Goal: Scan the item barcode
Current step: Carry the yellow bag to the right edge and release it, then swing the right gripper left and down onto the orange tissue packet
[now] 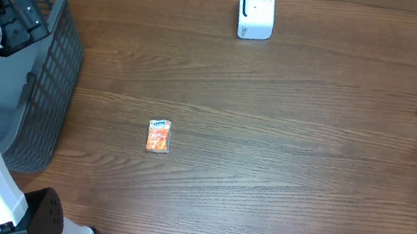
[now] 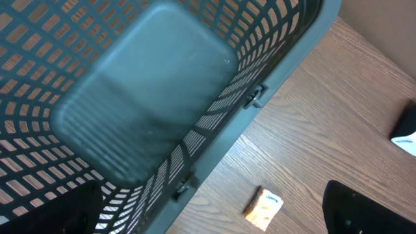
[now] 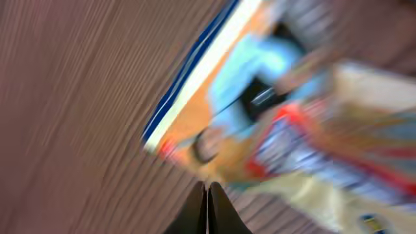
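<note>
**Right gripper pressed shut at the snack bag, left gripper spread over the basket**

Closest to the lens in the right wrist view, the right gripper (image 3: 207, 195) has its two fingers pressed flat together, their tips meeting at the near edge of a snack bag (image 3: 292, 130). That view is heavily blurred. I can make out orange, pale blue and red print, but I cannot tell whether any of the wrapper is caught between the tips.

My count from overhead:
- Two arms.
- Two packaged items.
- One scanner.
- One basket.

The snack bag lies flat at the far right edge of the wooden table (image 1: 289, 148). The right gripper sits over its upper right part and hides part of it.

The second item is a small orange sachet (image 1: 159, 136). It lies flat by itself left of the table's centre, well apart from both grippers.

The white scanner (image 1: 256, 10) stands upright at the back edge, well apart from the snack bag and from the sachet.

The grey mesh basket (image 1: 54, 64) fills the left end of the table. Its floor is bare in the left wrist view.

The left gripper (image 2: 208, 195) hangs above the basket with its fingers spread wide and nothing between them. From its camera, the orange sachet lies on the table just outside the basket wall.
</note>
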Action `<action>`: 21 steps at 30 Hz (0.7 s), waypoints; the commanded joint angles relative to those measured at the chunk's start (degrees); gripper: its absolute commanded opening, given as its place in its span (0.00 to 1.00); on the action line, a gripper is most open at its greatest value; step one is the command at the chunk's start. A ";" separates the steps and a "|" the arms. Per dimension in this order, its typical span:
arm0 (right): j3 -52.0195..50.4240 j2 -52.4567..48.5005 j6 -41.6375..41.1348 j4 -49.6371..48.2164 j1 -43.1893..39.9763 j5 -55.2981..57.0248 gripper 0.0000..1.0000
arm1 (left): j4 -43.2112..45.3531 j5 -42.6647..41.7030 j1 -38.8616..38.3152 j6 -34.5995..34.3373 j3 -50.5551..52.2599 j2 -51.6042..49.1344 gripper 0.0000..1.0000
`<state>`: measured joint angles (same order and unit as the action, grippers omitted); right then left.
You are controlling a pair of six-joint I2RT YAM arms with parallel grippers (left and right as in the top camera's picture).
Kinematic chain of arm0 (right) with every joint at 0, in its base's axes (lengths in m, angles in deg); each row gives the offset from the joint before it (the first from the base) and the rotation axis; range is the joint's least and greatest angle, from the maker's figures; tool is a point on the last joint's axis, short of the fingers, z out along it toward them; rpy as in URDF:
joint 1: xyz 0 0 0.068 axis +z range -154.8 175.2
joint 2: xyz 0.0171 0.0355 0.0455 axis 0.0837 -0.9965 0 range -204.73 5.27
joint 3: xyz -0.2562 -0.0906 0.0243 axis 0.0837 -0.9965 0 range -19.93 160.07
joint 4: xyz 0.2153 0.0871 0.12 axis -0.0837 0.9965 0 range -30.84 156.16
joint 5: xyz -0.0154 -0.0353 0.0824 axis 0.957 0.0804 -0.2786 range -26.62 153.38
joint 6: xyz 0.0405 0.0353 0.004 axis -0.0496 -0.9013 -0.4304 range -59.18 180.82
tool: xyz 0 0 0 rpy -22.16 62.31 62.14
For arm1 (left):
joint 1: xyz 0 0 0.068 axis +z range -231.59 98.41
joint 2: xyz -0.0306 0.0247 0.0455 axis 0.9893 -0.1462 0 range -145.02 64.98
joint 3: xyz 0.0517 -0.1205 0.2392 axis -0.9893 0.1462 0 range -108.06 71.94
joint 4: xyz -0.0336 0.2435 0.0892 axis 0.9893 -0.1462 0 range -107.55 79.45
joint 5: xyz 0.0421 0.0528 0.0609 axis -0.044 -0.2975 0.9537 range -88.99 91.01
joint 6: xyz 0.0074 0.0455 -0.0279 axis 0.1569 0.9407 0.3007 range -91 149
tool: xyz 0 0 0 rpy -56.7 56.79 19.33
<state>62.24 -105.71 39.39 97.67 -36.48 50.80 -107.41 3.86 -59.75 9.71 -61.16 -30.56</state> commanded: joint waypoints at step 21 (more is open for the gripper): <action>-4.02 -0.15 0.68 -9.55 -4.48 16.74 0.08 | 0.07 0.55 -0.11 0.68 0.11 -0.02 1.00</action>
<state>57.13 -106.34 38.58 88.46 -40.87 71.06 -107.41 3.89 -59.75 9.71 -61.16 -30.56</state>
